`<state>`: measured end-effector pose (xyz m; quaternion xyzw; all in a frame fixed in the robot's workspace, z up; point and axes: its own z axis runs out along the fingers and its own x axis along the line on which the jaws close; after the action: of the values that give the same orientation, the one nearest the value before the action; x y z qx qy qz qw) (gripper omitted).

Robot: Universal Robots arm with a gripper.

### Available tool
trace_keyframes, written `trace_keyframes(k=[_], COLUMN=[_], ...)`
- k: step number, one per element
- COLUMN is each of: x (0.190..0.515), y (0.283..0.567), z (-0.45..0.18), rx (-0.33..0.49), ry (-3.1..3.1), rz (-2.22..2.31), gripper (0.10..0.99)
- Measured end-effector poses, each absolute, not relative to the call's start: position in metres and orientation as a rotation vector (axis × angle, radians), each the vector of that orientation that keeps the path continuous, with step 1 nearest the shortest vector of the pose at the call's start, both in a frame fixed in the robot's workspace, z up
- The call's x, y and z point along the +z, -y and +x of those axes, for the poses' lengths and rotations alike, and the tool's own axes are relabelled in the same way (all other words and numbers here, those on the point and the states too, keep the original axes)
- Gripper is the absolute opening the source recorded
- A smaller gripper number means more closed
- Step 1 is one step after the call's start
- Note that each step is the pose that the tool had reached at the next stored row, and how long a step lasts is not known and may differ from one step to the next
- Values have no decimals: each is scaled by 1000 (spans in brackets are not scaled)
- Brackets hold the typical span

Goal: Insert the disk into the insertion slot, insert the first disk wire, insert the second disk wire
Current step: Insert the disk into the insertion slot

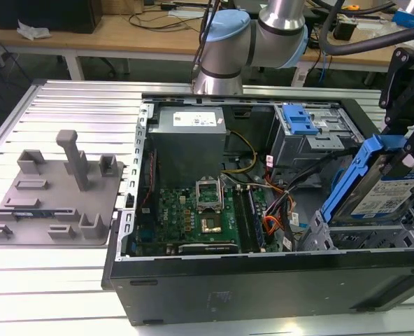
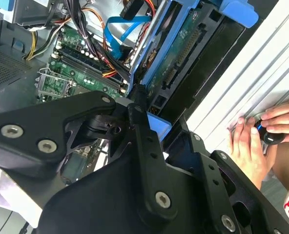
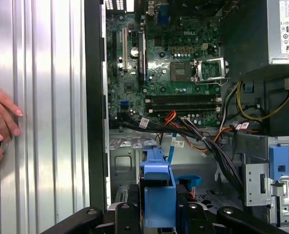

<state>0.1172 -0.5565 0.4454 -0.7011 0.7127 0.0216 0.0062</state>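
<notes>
Claw (image 1: 405,159) grips the disk (image 1: 378,189), tilted over the insertion slot (image 1: 347,236) at the exterior view's right, not in yet. Second wrist view: disk's PCB side, hand (image 2: 249,144) on ribbed table (image 2: 261,63). First wrist view: motherboard (image 3: 169,63) beyond disk's blue carrier (image 3: 156,195).

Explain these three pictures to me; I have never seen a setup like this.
One picture looks on from outside: a robot arm reaches over an open computer case on a ribbed metal table; a grey plastic stand lies beside it. The other two come from cameras on the arm's wrist, looking into the case. The gripper is clamped on the disk, a silver drive in a blue frame, tilted over the slot, not yet in. A person's hand rests on the table.
</notes>
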Motion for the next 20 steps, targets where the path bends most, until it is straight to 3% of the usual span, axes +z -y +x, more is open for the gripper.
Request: trace_keyframes(k=[20], x=[445], y=[557], z=[125], rx=[104], ry=[-2248], rz=[-2206], gripper=[365])
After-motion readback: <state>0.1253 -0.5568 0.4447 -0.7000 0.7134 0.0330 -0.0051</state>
